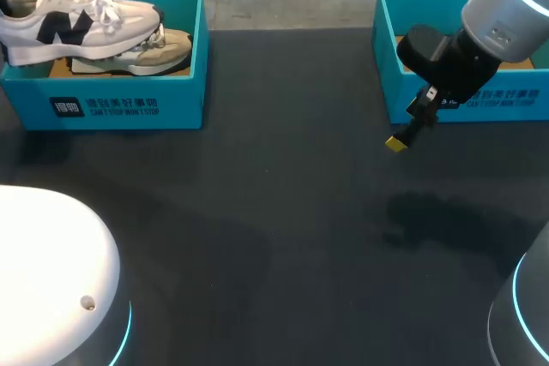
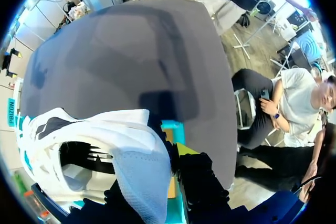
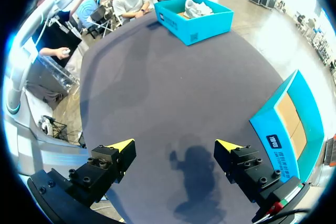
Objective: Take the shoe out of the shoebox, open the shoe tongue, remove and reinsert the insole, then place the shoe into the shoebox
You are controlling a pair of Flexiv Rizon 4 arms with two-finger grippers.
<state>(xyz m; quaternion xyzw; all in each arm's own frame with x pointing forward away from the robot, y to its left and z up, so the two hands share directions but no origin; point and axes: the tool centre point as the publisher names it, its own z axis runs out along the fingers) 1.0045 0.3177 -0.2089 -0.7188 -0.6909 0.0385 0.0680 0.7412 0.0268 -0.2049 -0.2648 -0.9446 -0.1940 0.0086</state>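
While the left gripper is mostly hidden behind what it carries, its jaws seem clamped on the heel end of a white mesh sneaker with a dark side logo and white laces. Only one yellow tip shows beside the fabric, so the grip is not certain. That sneaker sits raised over the left part of the open teal cardboard shoebox, heel toward the box's left end and toe pointing across it. Inside the shoebox, under and just beside the raised toe, lies a beige-and-white sneaker. Well apart from the shoebox, across the dark matte counter, the right gripper hangs above the bare surface with its jaws wide apart, holding nothing. It is just in front of a second teal cardboard box.
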